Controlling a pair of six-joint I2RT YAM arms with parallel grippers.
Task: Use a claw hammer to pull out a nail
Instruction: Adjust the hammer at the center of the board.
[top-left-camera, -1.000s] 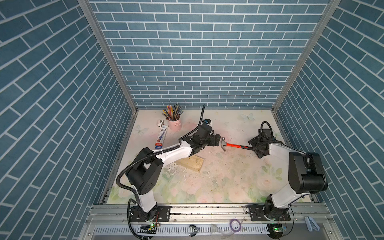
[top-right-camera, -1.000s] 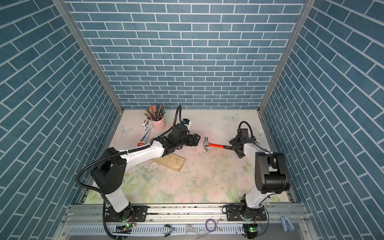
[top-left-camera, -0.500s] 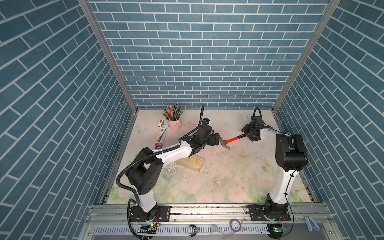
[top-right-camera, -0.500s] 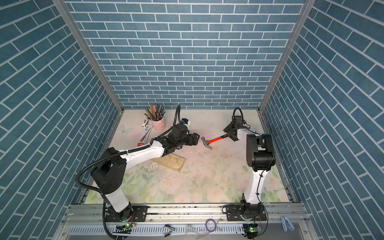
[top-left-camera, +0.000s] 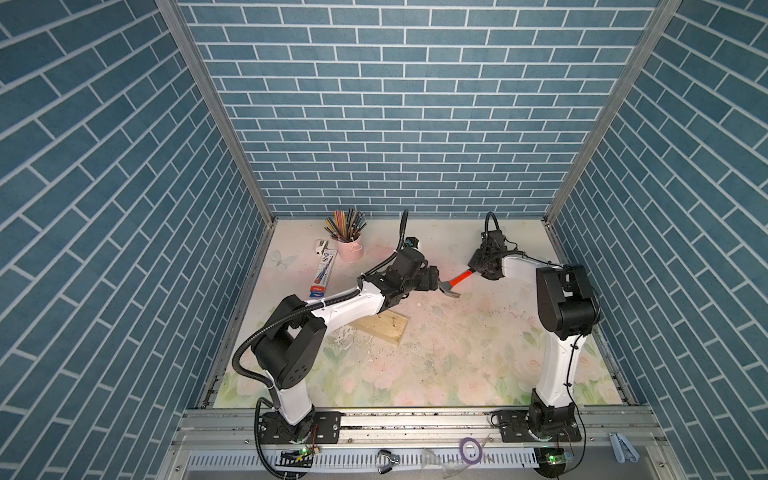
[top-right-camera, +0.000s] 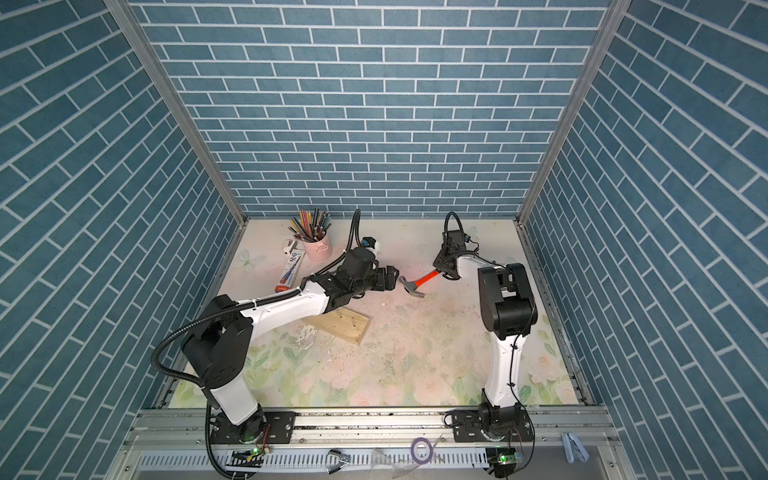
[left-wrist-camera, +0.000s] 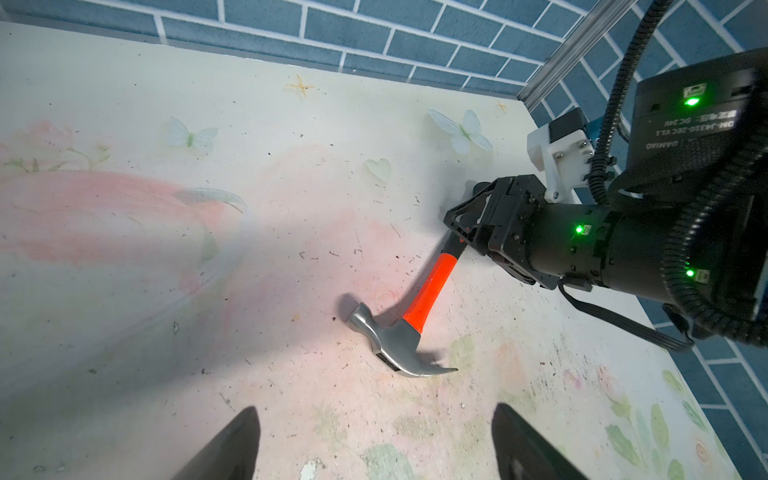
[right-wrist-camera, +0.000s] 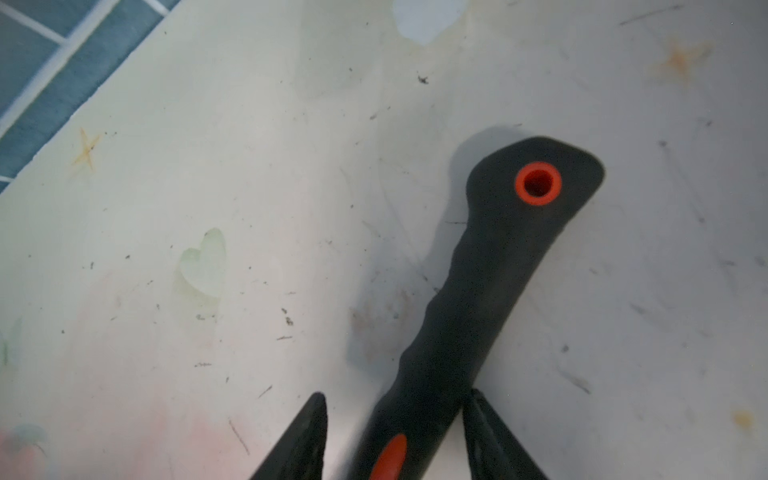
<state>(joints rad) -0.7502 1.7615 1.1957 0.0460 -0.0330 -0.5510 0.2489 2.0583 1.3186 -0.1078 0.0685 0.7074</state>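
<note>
Two white-and-black arms bolted to a grey aluminium rail (top-left-camera: 415, 428).
Left arm (top-left-camera: 349, 305) and right arm (top-left-camera: 557, 365): white links, black joint housings, black screwed base plates (top-left-camera: 328, 432) on the rail. A black ribbed conduit (top-left-camera: 249, 349), white-tied, runs from the rail along the left arm. Farthest from the rail, the black right gripper (left-wrist-camera: 455, 235) has green lights (left-wrist-camera: 578, 229), white lettering (left-wrist-camera: 685, 129) and a white screwed bracket (left-wrist-camera: 561, 153) behind it.

Hammer (top-left-camera: 452, 285): one, on the worktop (top-left-camera: 457, 353), toward the rear centre in both top views. The grey steel head (left-wrist-camera: 386, 338) rests on the surface, with the curved claw (left-wrist-camera: 436, 369) lying along it. The orange-red shaft (left-wrist-camera: 430, 291) runs at a slant to a black rubber grip (right-wrist-camera: 478, 291), which has an orange-ringed hole (right-wrist-camera: 538, 183) at its end. The grip sits between the right fingers (right-wrist-camera: 494, 436): one is against it, the other stands apart.
</note>
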